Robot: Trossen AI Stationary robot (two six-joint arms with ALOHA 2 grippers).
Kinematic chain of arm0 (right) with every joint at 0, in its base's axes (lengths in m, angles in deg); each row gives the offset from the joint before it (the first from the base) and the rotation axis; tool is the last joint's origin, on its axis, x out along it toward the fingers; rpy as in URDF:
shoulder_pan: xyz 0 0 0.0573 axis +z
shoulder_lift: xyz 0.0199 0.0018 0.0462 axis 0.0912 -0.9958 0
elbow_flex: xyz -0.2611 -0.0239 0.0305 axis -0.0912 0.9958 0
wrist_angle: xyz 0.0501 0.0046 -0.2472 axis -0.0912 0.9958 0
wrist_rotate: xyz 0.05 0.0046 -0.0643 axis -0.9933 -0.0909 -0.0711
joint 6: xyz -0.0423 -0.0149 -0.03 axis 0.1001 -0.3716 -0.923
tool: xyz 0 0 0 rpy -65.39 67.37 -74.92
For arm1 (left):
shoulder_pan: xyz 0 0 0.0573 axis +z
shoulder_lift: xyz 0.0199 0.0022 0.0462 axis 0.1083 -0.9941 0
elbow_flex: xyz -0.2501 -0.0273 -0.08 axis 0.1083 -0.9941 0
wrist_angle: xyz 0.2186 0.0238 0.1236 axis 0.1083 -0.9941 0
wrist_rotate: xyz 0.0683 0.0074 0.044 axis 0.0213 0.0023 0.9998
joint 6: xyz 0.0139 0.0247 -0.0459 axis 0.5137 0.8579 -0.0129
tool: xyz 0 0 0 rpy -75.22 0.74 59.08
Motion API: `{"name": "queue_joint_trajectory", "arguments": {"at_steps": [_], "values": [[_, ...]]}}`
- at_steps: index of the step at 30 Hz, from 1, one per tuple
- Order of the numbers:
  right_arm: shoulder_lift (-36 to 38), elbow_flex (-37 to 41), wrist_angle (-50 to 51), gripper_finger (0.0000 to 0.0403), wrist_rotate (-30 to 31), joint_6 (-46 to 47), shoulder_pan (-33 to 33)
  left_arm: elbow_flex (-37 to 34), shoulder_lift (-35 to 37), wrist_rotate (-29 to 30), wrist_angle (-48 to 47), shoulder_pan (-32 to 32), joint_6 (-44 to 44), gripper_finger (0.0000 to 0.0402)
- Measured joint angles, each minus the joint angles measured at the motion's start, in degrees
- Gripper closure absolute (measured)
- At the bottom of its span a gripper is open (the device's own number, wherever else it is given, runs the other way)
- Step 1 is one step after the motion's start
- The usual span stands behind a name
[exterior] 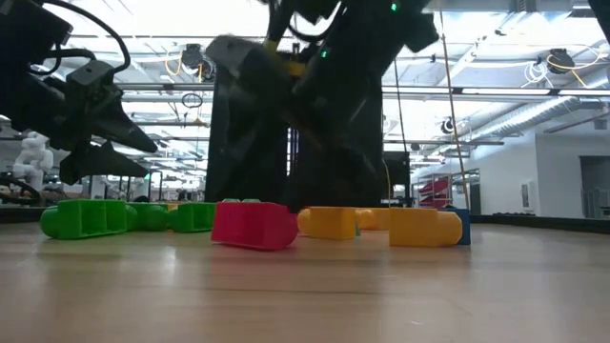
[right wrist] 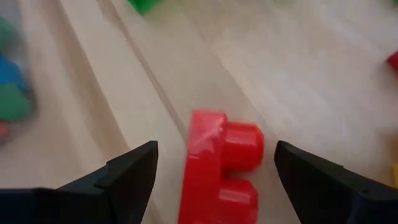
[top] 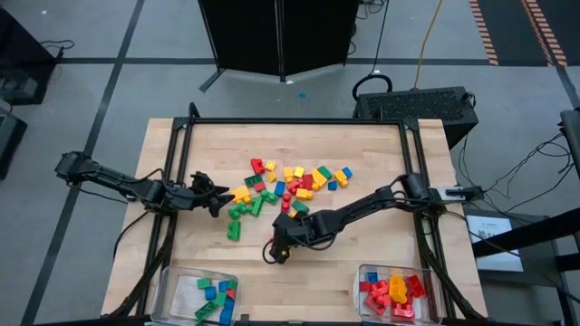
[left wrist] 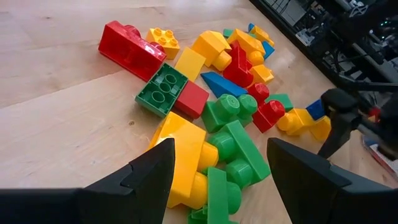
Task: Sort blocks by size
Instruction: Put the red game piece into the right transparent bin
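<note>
Between the right gripper's (right wrist: pixel 214 180) spread jaws lies a red studded brick (right wrist: pixel 217 165) on the wooden table (top: pixel 381 258), apart from the block pile (top: pixel 290 186). Looks light, rigid, slick plastic; pinch the flat side walls, not the studs. Left gripper (left wrist: pixel 217 180) also spread, at the pile's green bricks (left wrist: pixel 233 149).

Bright, even overhead light; right wrist view blurred, low view backlit.

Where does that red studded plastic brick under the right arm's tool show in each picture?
High view: red studded plastic brick, hidden mostly by the right tool.
Low view: centre, lying on its side.
Left wrist view: not in it.
Right wrist view: between the open fingers.
Shared landmark: wooden table.
</note>
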Motion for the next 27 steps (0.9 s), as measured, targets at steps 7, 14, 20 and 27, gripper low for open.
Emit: {"name": "queue_joint_trajectory", "arguments": {"at_steps": [7,14,20,27], "values": [[-6.01,-5.01,7.07,0.0091,-0.43,0.23,0.45,0.02,-0.63,0.11,-0.27,0.0,-0.09,0.0146],[-7.92,-9.27,12.25,0.0185,3.11,1.27,0.2,0.02,-0.92,0.11,-0.28,0.01,-0.06,0.0146],[-8.07,-11.24,14.42,0.0252,-0.13,-0.42,-1.56,0.02,-0.98,0.11,-0.29,0.0,-0.06,0.0146],[-5.19,-17.79,25.94,0.0252,0.29,-6.32,-1.21,0.02,-0.98,0.09,-0.29,0.0,-0.04,0.0146]]}}
